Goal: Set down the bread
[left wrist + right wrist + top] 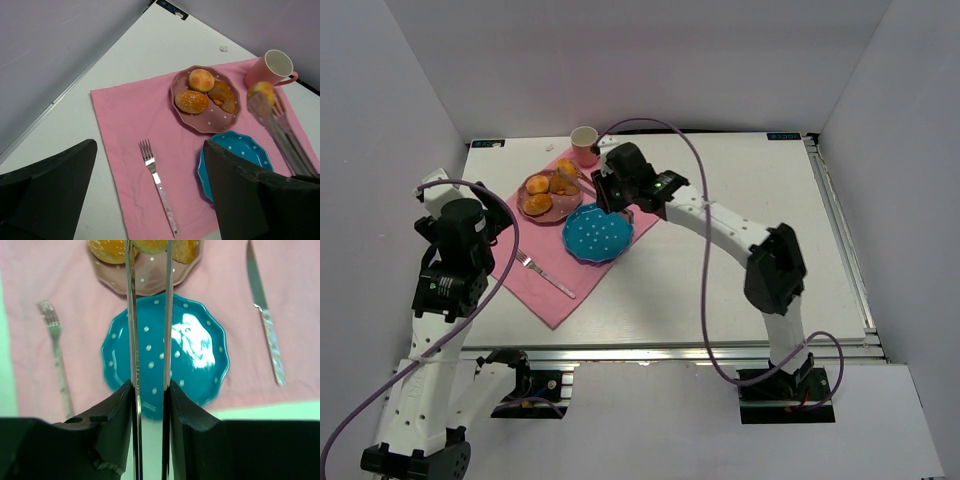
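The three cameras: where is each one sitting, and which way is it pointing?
Top external: above and behind the arms, looking down on the table; left arm and right arm show.
Left wrist: looking forward over the pink cloth; the open left gripper frames the bottom.
Right wrist: looking down on the blue plate; the right gripper clamps tongs holding the bread.
Shared: both wrist views show the blue plate and the fork.

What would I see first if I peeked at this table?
The right gripper pinches long tongs holding a golden bread roll beside the pink mug. On the pink cloth nearby sit a bare blue dotted plate and a pink plate with more rolls.
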